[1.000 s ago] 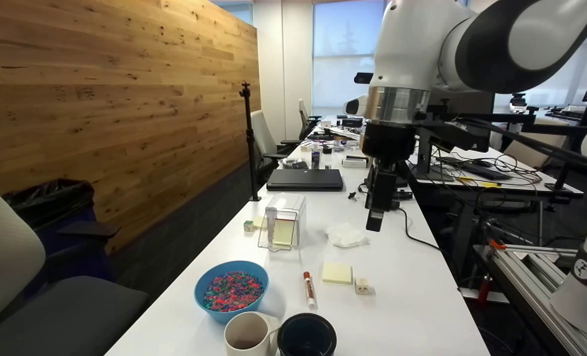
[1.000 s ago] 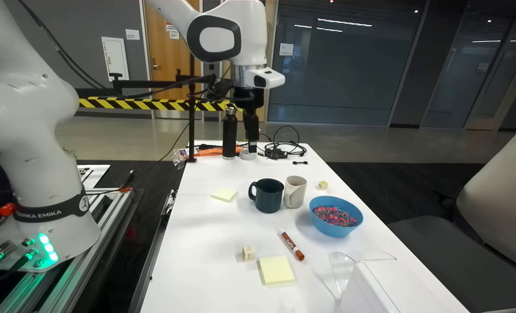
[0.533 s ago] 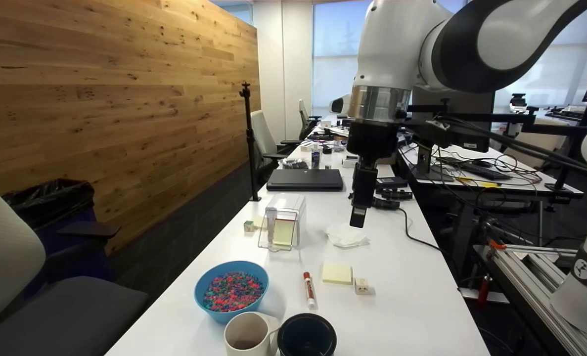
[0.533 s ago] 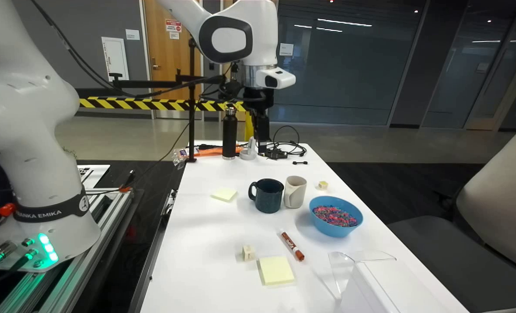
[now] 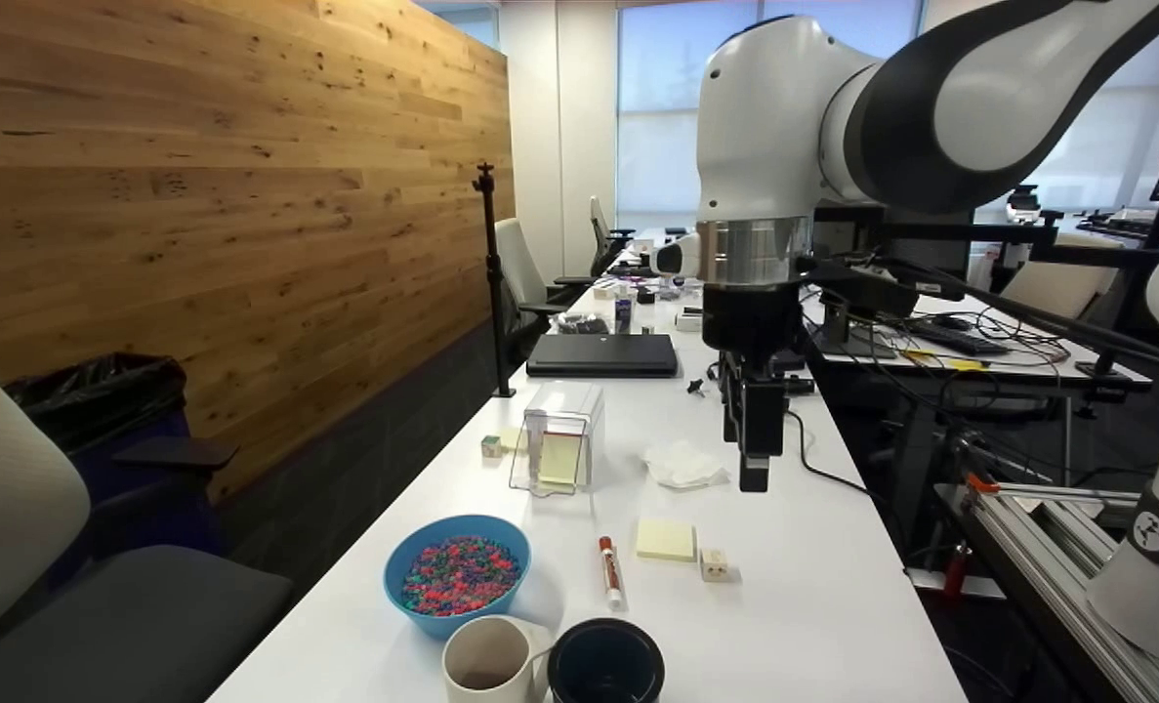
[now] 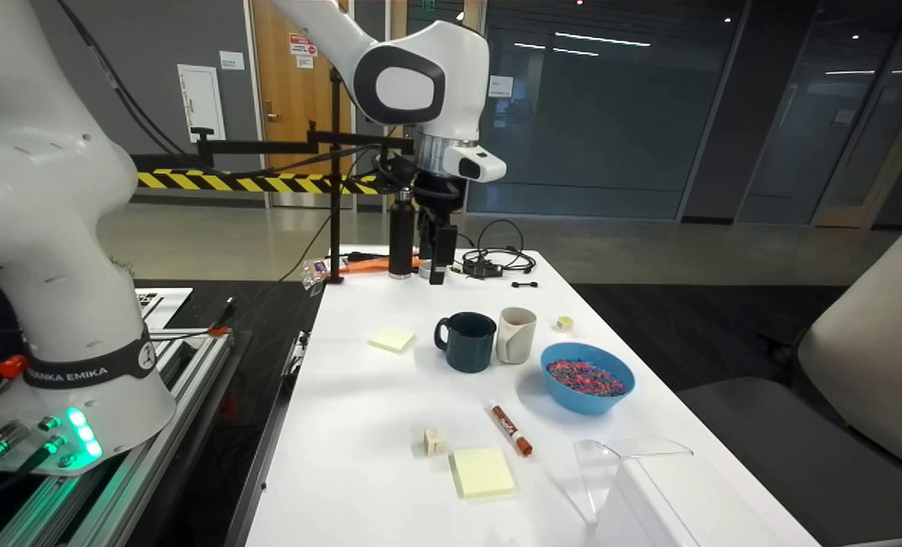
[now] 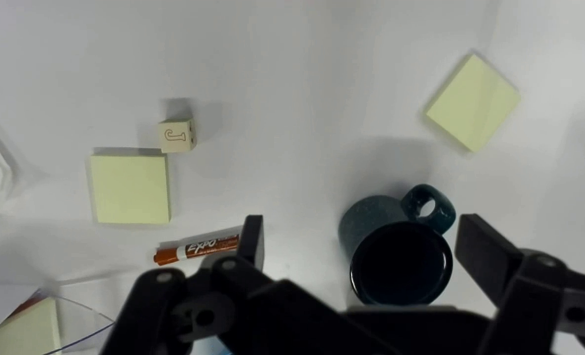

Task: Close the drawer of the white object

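Find drawer (image 5: 534, 452) left of centre in an exterior view, apparently open, hard to confirm through clear plastic. Directly behind, note white box (image 5: 569, 396), likely prone to slide. Right of centre in wrist view, record gripper (image 7: 366, 241), spread wide, empty: bring together, lower, push drawer squarely, slowly inward.

One drawer (image 5: 530, 457), two mugs (image 6: 472, 343)
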`<act>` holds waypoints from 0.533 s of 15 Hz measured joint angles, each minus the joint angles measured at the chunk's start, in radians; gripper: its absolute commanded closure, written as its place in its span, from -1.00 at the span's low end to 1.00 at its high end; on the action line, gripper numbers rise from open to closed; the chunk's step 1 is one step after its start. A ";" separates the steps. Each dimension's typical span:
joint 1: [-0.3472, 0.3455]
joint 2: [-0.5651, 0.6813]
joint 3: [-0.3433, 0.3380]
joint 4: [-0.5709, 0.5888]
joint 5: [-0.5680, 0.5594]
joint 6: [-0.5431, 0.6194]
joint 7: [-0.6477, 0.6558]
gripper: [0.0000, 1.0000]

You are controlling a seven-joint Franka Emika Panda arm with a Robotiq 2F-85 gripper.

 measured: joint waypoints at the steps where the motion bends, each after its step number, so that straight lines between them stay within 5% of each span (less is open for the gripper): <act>1: 0.000 0.015 -0.001 0.007 0.000 -0.008 -0.019 -1.00; 8: -0.003 0.112 -0.014 0.097 -0.037 -0.010 -0.062 -1.00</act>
